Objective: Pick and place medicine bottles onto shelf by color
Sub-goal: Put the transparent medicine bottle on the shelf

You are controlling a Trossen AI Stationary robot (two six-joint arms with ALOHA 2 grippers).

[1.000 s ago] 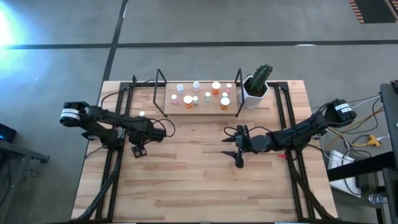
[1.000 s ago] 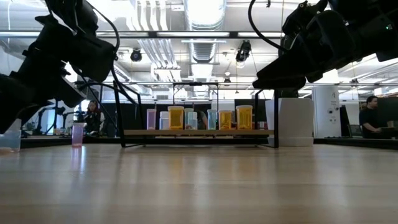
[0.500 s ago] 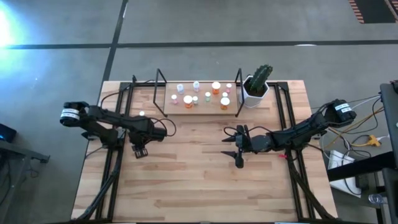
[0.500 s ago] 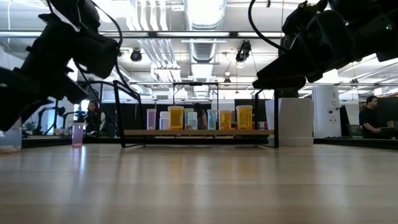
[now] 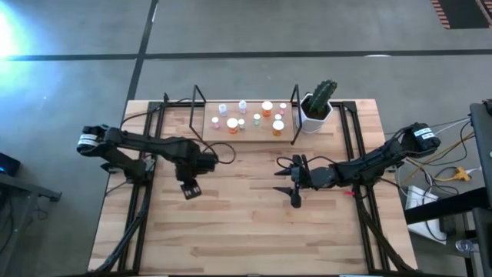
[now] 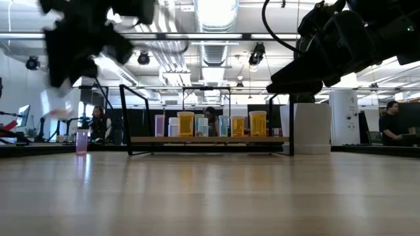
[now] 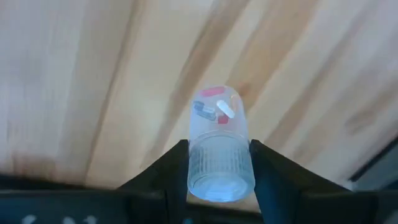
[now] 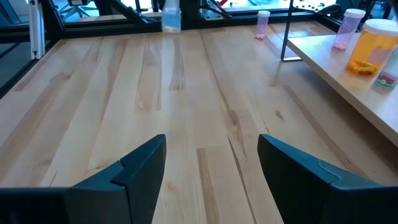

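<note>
My left gripper (image 5: 190,188) hangs over the table's left half, fingers pointing down, shut on a pale blue medicine bottle (image 7: 217,146) with a ribbed clear cap and a few pills inside. In the low view that bottle (image 6: 56,103) shows blurred above the tabletop. The shelf (image 5: 246,132) stands at the far middle with several orange, pink, green and blue bottles on its board (image 6: 210,139). A small pink bottle (image 6: 82,141) stands on the table at the left. My right gripper (image 5: 294,185) waits open right of centre, nothing between its fingers (image 8: 143,165). My left gripper pinches the bottle at its ribbed cap end (image 7: 219,177) between the two fingers (image 7: 176,169), one on each side. The fingers come from above, pointing down. The bottle hangs below them, its bottom toward the table, lifted clear of the wood.
A white square pot with a green cactus (image 5: 317,108) stands right of the shelf. Black rails (image 5: 138,208) run along both table sides. Bare wood lies between the two grippers and toward the near edge (image 5: 246,238). People sit in the room behind (image 6: 392,121).
My left gripper has risen and gone toward the table's middle, tipping steeper downward. The pale blue bottle, which stood on the table at the left, now hangs lifted clear under it.
</note>
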